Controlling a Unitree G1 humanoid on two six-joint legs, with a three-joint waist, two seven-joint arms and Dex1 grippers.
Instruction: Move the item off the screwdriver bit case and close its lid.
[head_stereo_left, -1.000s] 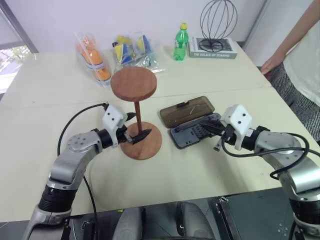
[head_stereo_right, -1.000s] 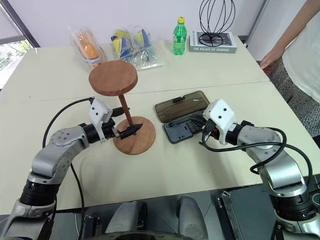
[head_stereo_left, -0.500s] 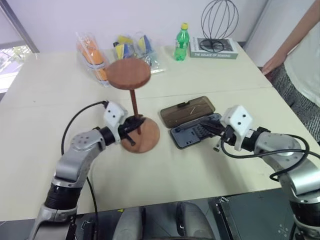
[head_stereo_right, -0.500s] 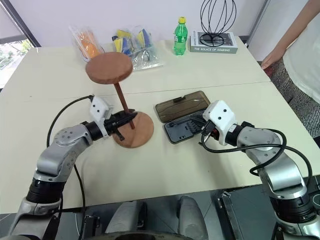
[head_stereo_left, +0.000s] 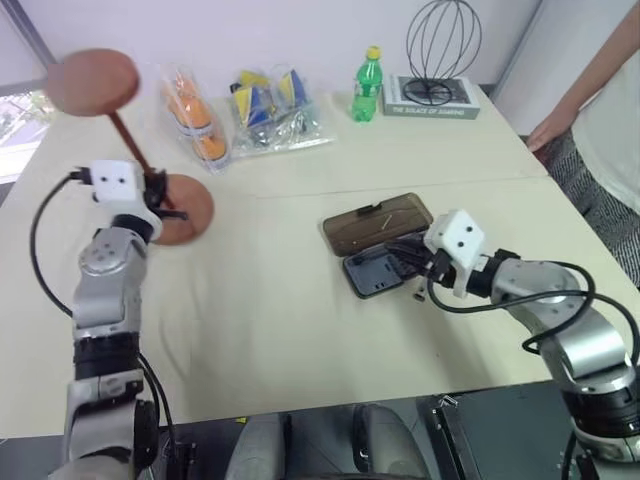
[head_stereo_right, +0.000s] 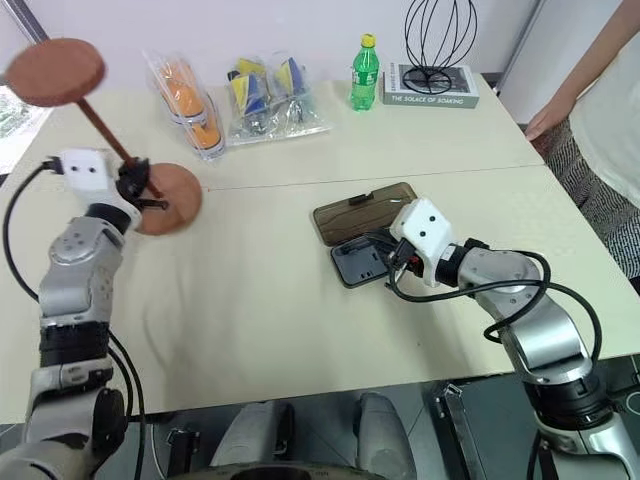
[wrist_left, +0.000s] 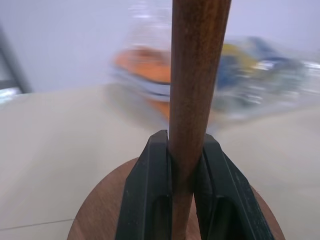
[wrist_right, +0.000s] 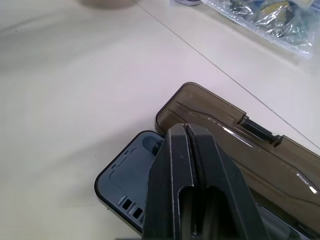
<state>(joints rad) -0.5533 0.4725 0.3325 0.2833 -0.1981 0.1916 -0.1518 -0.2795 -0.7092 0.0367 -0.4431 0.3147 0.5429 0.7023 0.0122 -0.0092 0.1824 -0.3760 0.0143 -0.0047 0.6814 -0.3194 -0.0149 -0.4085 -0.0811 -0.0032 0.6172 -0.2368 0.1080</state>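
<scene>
Left eye view, entry: wooden stand (head_stereo_left: 150, 190), carried from beside the screwdriver bit case (head_stereo_left: 385, 268) to well left of it, tilted; first step judged done. Left gripper (wrist_left: 184, 165) clamps its rod, raised. Right gripper (wrist_right: 189, 165), pinched empty, over case; lid (head_stereo_left: 378, 221) lies open.

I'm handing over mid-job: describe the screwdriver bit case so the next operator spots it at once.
On the cream table, look toward its right half, just ahead of the right gripper. There lies the screwdriver bit case, a flat dark grey tray, with its smoky-brown translucent lid folded open flat behind it. Unlike the grey-covered book at the far edge, it is hinged plastic.
</scene>
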